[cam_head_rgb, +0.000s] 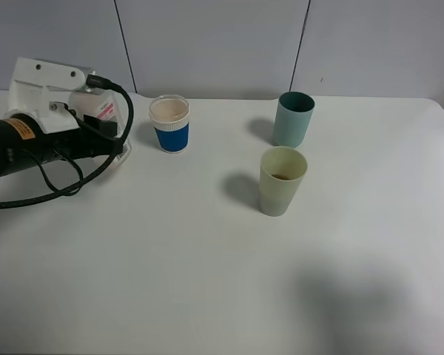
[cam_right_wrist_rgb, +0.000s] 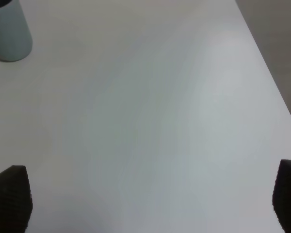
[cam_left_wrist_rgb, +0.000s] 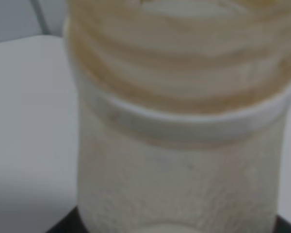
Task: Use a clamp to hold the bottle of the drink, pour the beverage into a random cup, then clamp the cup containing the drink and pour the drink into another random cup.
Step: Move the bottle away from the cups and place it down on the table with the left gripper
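Left tool (cam_head_rgb: 107, 129) | clamped round bottle (cam_left_wrist_rgb: 184, 145), which sits between its fingers | right tool (cam_right_wrist_rgb: 150, 200) | spread open

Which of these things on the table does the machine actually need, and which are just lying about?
Needed: drink bottle; green cup; teal cup; blue-and-white cup (any cup may be chosen).
Just there: white table; black cable.

Three cups are carried by the smooth white worktop (cam_head_rgb: 207, 281): a blue-and-white paper cup (cam_head_rgb: 169, 124) holding pale beige drink at the back left, a teal plastic tumbler (cam_head_rgb: 293, 119) at the back right, and a pale green plastic tumbler (cam_head_rgb: 283, 181) near it, further forward.
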### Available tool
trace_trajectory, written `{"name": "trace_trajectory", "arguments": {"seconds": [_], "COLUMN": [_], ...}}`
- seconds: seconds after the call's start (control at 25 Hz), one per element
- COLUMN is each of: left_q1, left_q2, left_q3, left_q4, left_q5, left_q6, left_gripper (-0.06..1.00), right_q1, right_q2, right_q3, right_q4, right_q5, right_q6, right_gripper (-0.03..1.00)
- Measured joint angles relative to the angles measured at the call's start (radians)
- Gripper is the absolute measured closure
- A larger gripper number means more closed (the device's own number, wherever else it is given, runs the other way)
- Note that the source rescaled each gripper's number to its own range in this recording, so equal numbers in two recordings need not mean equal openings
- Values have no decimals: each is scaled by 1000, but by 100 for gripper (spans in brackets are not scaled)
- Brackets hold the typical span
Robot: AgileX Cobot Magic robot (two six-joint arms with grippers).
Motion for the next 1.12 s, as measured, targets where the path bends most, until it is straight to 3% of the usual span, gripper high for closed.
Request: {"name": "trace_trajectory", "arguments": {"seconds": [0.36,0.52,0.8,1.12], "left_q1": [162,208,213,213], "left_q2": [13,79,224,349], "left_q3": [2,2,5,5], "left_q4": [181,269,319,352], "left_q5": [7,-47,-245,-336], "left_q6": [-42,-82,-88,-129], "left_gripper": [91,91,91,91], "right_q1": [0,0,0,0], "right_q2": [0,0,0,0], "right_q3": [0,0,0,0], "right_q4": [0,0,0,0], "right_q5": [0,0,0,0], "right_q6": [1,1,1,2], "right_gripper": [-3,-3,-3,-3]}}
